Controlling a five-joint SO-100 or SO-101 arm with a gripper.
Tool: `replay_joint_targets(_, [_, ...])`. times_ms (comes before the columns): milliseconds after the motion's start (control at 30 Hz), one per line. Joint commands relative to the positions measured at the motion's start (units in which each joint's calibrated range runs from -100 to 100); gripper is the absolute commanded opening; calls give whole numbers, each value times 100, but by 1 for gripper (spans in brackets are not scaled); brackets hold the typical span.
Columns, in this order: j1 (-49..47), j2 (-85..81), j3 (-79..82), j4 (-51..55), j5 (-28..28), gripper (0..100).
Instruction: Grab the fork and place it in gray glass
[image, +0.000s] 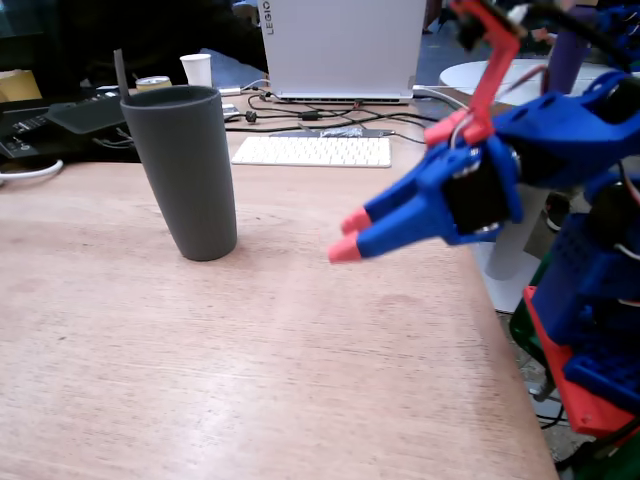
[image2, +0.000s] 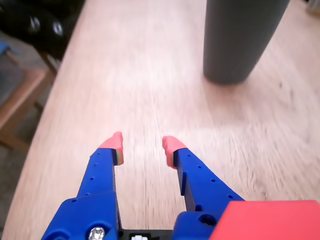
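Blue two-finger tool with pink tips (image2: 142, 144) hangs above the pale wooden counter (image: 250, 380), jaws apart, nothing between them; wrist view shows bare wood through the gap. In the fixed view the tool (image: 345, 238) sits right of the tall matte dark-gray tumbler (image: 185, 170), near but not touching, tips pointing left toward it. Tumbler stands upright on the counter; wrist view has its lower body (image2: 240, 40) ahead and to the upper right of the tips. Fork not visible on the counter in either view. A thin dark stick pokes up behind the tumbler's rim in the fixed view, cannot tell if it is the fork handle or background clutter; tumbler is opaque, inside hidden. Judgement: with the tool empty and no fork lying out, the fork is likely already in the tumbler and the task looks done or nearly so, but unconfirmed. Background: white keyboard (image: 312, 151), white laptop (image: 340, 45), small white paper cup (image: 198, 69).
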Motion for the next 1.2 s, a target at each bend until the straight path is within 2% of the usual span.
replay_joint_targets(0, [-36, -505, 302, 768, -24, 17])
replay_joint_targets(133, [-19, -608, 1000, 719, -24, 17])
replay_joint_targets(367, [-36, -608, 1029, 686, -20, 17])
replay_joint_targets(533, [-36, -608, 1029, 686, -15, 0])
replay_joint_targets(1167, [-19, -608, 1000, 686, -15, 0])
